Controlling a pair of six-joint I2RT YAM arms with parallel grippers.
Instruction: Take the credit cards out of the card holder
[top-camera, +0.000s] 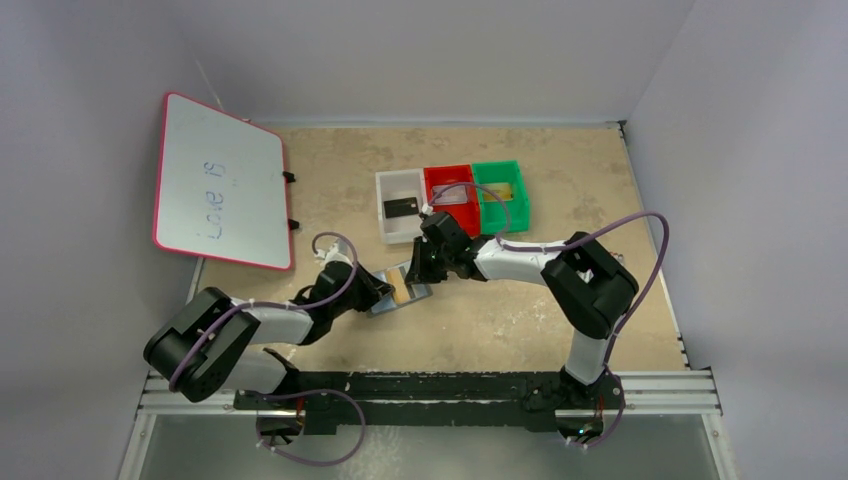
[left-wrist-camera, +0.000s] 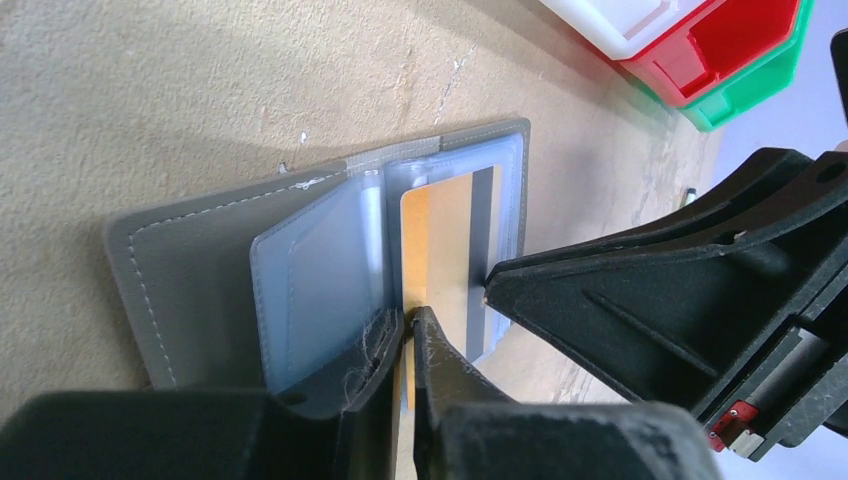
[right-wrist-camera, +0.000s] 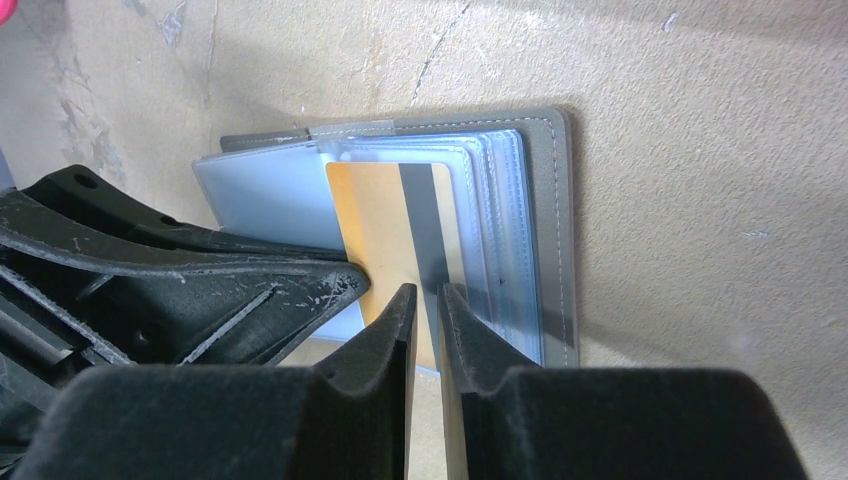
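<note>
- Currently, right pincer (right-wrist-camera: 425, 296) is steadying the card holder, jaws narrow, for extraction.
- Left pincer (left-wrist-camera: 408, 322), shut, is apparently working at the gold card's edge; grip unclear.

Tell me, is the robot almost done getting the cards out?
Partly. A black card already lies in the white tray. Right now the gold card sits in the open card holder, with the left pincer at its edge and the right pincer steadying the holder. That card has to slide out; I can't tell whether more hide in the sleeves.
</note>
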